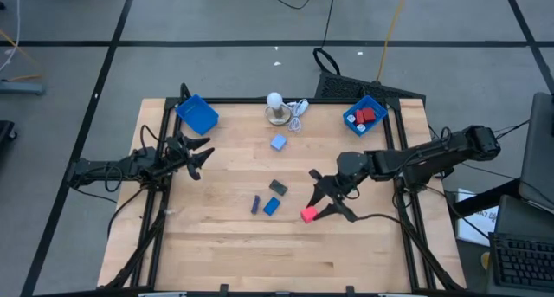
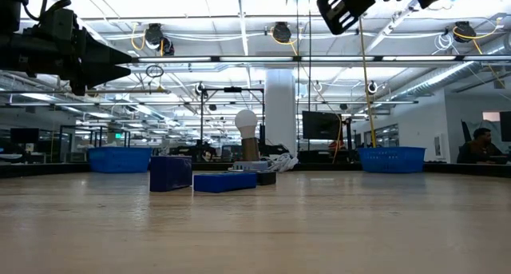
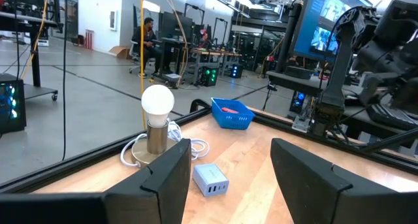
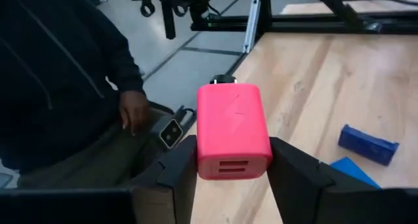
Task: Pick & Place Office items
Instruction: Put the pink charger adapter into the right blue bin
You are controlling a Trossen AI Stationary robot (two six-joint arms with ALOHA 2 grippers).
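2 dark fingers of the right gripper (image 4: 234, 165) press on the sides of a red charger block (image 4: 234, 131) — it is held between them, its long axis along the fingers and its end with 2 ports toward the wrist. In the high view this block (image 1: 308, 215) sits at the front tip of the right gripper (image 1: 320, 209), over the table (image 1: 216, 245) and right of centre.

Just left of it lie 3 more items: a blue block (image 1: 272, 206), a purple block (image 1: 255, 205) and a dark grey block (image 1: 278, 187). Farther back is a light blue charger (image 1: 278, 143), then the white bulb (image 1: 275, 100) on its base.

The relation that matters, I judge, is this: the right blue tray (image 1: 364, 114), already holding red pieces, lies behind the right gripper at the far right corner, so the right arm is much nearer to it and must carry the block away from the front edge.

The left gripper (image 1: 196, 155) waits near the left edge with fingers apart and nothing in them, close to the left blue tray (image 1: 197, 114).
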